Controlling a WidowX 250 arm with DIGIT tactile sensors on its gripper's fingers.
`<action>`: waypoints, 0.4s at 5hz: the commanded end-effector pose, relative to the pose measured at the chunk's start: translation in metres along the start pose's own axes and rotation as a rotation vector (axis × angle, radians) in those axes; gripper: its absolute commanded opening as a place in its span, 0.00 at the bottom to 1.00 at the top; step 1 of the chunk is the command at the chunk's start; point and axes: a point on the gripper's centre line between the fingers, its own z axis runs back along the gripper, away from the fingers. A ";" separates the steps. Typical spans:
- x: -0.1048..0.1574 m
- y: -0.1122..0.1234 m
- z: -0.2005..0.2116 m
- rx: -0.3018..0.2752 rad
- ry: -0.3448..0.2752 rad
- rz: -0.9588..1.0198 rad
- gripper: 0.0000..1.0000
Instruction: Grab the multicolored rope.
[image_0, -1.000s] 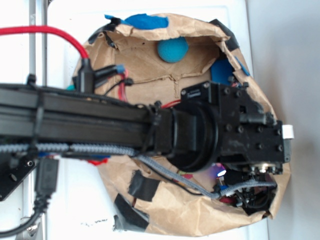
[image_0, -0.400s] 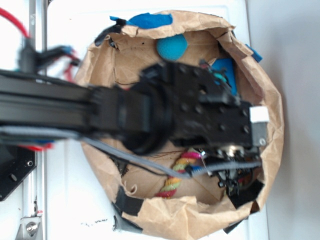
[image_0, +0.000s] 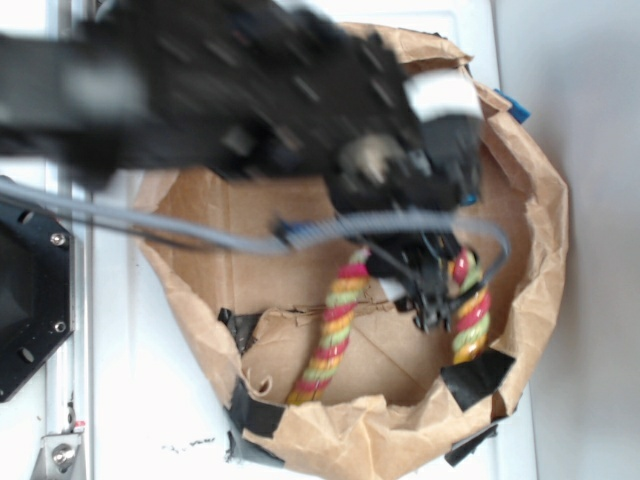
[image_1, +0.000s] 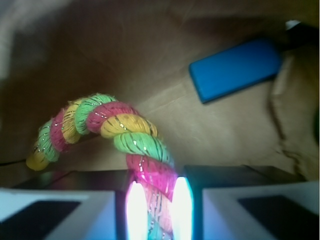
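I am viewing the black robot gripper (image_0: 425, 290) through the exterior camera; it is hanging inside the crumpled brown paper bag lined with cardboard (image_0: 530, 200), toward the bag's right side; the black arm above it is appearing blurred. The thick twisted multicolored rope of red, yellow and light-green strands (image_0: 335, 330) is draping in an arch from the gripper; one leg is running down-left toward the bag's lower rim, and the other is dropping to the right beside a black tape patch (image_0: 478, 377). A grey braided cable (image_0: 200, 230) is crossing the bag from the left edge and looping over the gripper.

I am confirming the grip in the wrist view; the two pale glowing fingers (image_1: 136, 207) are pressing on either side of the rope (image_1: 125, 127), pinching it between them; the rope is curving up and away to the left above the cardboard floor. A flat blue rectangular object (image_1: 235, 69) is lying on the cardboard at upper right, well apart from the rope.
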 end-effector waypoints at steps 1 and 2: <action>0.009 0.011 0.065 0.072 -0.052 -0.035 0.00; 0.008 0.012 0.065 0.083 -0.054 -0.049 0.00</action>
